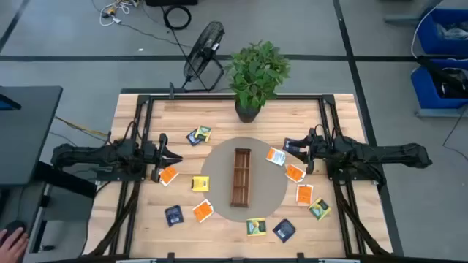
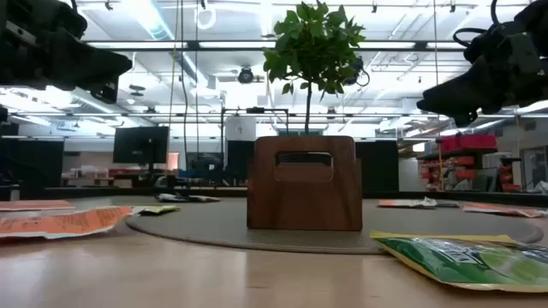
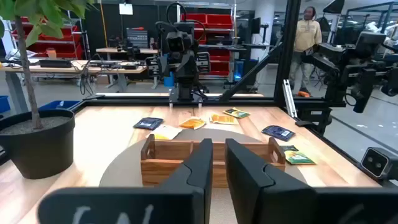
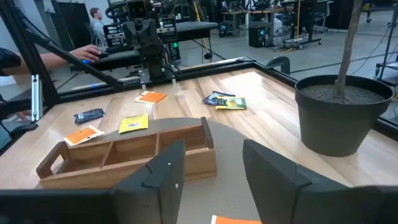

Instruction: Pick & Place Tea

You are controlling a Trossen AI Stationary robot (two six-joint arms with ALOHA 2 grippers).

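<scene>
no legible text, sachet (image 2: 467,257) print too blurred

The table (image 1: 344,117) is showing pale, light-brown wood grain inside a black frame. At its centre a grey round mat (image 1: 272,191) is lying under a mid-brown wooden tray (image 1: 241,176). The tea sachets are showing several colours: orange ones (image 1: 169,175) left of the mat and (image 1: 295,173) on its right edge, a yellow one (image 1: 199,184) on the left, dark navy ones (image 1: 173,214) and (image 1: 284,230) along the near side, and a green-yellow one (image 1: 256,227) between them. At the far edge a leafy green plant (image 1: 257,71) is standing in a dark pot (image 1: 247,112). Both arms are appearing black.
</scene>
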